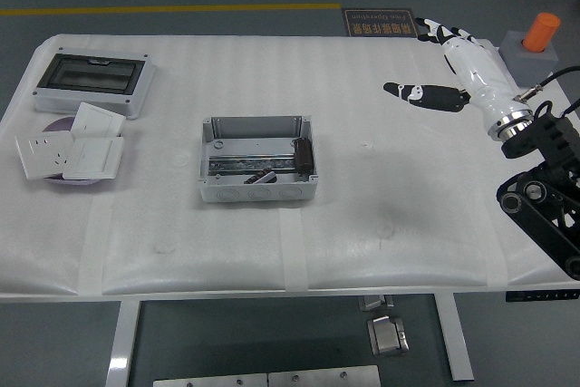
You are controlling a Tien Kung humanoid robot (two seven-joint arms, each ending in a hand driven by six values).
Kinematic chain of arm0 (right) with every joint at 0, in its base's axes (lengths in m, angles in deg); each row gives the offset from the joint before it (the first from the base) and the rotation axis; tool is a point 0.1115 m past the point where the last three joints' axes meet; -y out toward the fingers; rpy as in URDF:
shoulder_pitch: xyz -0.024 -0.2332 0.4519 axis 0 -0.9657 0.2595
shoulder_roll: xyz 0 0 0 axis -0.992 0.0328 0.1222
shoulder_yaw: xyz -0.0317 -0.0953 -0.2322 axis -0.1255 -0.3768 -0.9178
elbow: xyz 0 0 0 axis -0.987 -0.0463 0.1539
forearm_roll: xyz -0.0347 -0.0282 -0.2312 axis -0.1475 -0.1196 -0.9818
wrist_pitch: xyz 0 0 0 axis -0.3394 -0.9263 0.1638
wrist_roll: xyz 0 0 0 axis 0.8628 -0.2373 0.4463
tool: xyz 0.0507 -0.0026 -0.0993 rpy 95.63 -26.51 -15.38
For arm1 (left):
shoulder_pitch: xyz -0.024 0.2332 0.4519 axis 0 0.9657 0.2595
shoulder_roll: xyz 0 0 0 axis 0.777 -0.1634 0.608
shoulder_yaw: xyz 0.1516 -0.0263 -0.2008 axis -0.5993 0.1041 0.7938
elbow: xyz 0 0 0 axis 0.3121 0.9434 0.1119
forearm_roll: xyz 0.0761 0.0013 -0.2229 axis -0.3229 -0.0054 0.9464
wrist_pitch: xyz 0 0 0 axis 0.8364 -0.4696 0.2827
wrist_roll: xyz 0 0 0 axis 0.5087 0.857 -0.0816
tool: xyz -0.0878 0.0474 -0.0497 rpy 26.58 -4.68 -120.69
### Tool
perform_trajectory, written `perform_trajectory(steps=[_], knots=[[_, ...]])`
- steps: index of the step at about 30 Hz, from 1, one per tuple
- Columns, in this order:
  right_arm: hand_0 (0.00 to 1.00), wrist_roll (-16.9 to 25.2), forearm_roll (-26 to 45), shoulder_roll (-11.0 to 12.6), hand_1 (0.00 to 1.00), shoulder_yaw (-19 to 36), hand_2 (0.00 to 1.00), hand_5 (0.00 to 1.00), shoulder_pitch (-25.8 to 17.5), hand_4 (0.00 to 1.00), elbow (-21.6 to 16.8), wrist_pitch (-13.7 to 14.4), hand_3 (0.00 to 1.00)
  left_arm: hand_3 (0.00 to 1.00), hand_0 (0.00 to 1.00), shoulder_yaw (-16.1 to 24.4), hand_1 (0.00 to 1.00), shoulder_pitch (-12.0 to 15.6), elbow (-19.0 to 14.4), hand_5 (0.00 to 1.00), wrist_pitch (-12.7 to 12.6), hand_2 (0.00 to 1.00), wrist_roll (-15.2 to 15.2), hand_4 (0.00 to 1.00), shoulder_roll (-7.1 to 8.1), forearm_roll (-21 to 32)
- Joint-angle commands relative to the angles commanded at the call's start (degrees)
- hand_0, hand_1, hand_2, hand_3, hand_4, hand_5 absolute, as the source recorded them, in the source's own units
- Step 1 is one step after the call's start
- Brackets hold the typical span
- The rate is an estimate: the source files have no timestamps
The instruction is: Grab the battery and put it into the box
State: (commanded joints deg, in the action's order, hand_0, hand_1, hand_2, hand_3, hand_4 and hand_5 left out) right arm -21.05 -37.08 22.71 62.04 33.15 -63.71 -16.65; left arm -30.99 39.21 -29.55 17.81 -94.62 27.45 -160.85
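White right hand (471, 65) with black-tipped fingers (426, 24) (thumb black), silver wrist ring, black jointed arm.

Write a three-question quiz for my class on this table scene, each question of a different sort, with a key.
1. True or false: the right hand is holding the battery.
2. Where does the battery lie? A) on the foam beside the box B) inside the grey box, at its right end C) on the purple plate
3. Fill in: the orange cylinder stands on a grey ____ at the table's far right corner.

Key
1. False: its fingers are spread and hold nothing, over the table's right side.
2. B
3. block
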Motion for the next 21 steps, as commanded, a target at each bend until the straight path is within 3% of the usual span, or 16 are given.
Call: perform_trajectory(steps=[21], knots=[[0.976, 1.0, -0.45, 0.54, 0.809, 9.55, 0.785, 0.572, -7.66, 0.998, -2.23, 0.13, 0.89, 0.581, 0.623, 0.3, 0.639, -0.81, 0.0, 0.419, -0.06, 0.428, 0.15, 0.441, 1.12, -1.21]])
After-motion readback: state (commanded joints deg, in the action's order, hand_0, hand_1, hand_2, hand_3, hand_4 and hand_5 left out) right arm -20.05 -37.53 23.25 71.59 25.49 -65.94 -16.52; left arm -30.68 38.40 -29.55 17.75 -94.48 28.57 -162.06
